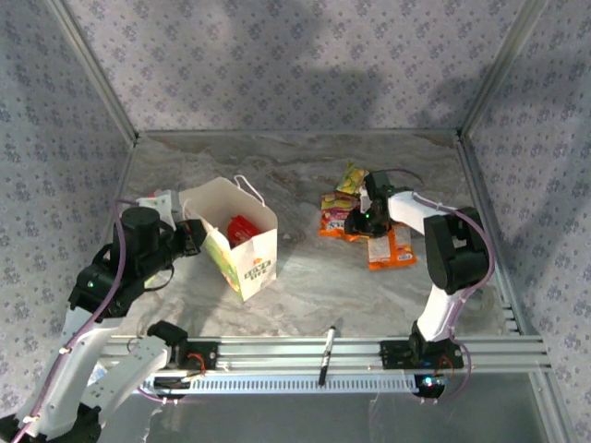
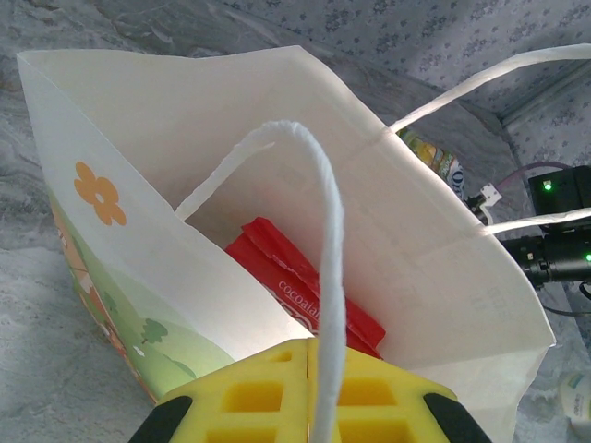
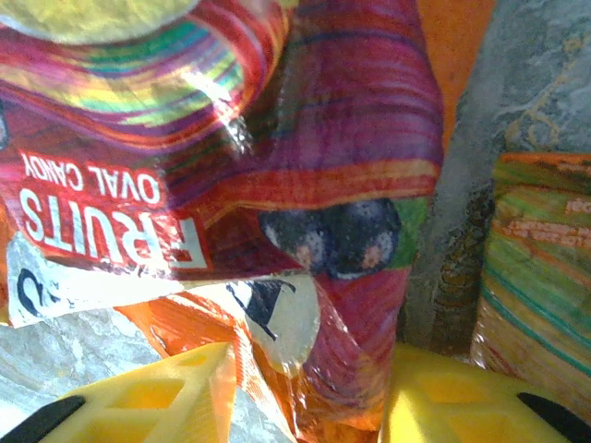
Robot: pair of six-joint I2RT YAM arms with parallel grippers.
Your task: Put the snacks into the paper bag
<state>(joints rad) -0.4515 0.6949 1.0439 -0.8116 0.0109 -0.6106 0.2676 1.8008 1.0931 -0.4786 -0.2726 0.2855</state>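
The paper bag stands upright at left-centre of the surface, mouth up, its long rim running far-left to near-right. The left claw is closed on the bag's near rim, at a loop handle. A red packet leans inside. Bare surface separates the bag from the pile at right. There the right claw is closing around the crumpled end of a purple candy packet, whose long axis runs away from the pads. An orange-pink packet lies just beside it.
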